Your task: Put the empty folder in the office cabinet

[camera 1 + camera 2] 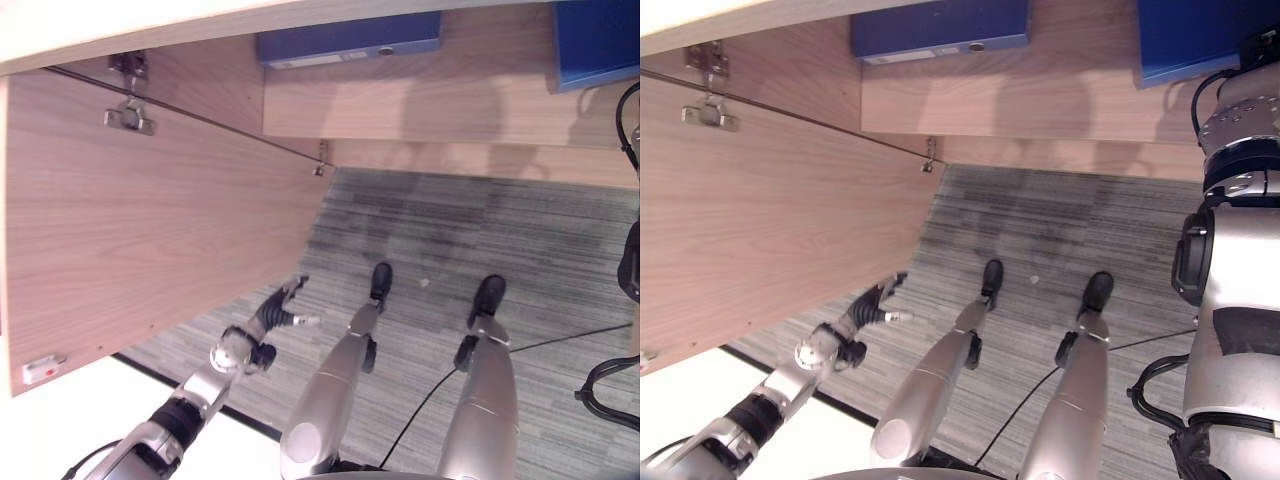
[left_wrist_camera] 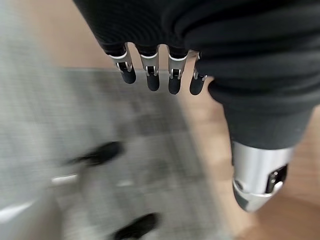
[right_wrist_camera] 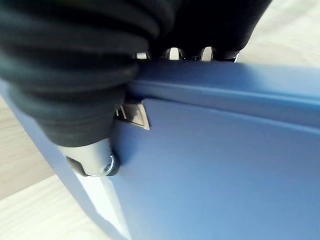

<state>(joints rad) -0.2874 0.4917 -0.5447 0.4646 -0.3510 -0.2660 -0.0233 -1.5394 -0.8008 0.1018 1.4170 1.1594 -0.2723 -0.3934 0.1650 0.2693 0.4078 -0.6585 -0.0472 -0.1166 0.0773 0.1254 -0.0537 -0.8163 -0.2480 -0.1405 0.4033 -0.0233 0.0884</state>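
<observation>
My right hand (image 3: pixel 95 125) is clamped on the blue folder (image 3: pixel 220 165): in the right wrist view my thumb presses the folder's broad face while my fingers (image 3: pixel 172 53) wrap over its top edge, so the grip is a pinch across the board. In the head views that folder (image 1: pixel 1185 35) sits at the right end of the cabinet shelf (image 1: pixel 1040 110), though I cannot tell whether its bottom edge already rests on the wood or hangs just above it. A second blue folder (image 1: pixel 350 40) lies further left on the same shelf, well apart from mine. My left hand (image 1: pixel 275 312) hangs low beside the open cabinet door (image 1: pixel 150 220), fingers relaxed and holding nothing, near the door's lower edge over the grey carpet (image 1: pixel 450 230). I judge the placing is nearly done, and the risks lie in the release. If I let go before the folder bears on the shelf, it could tip forward off the front edge and fall. If I withdraw with my fingers hooked over the top, I could drag it back out. My idle left hand could also knock the door.
</observation>
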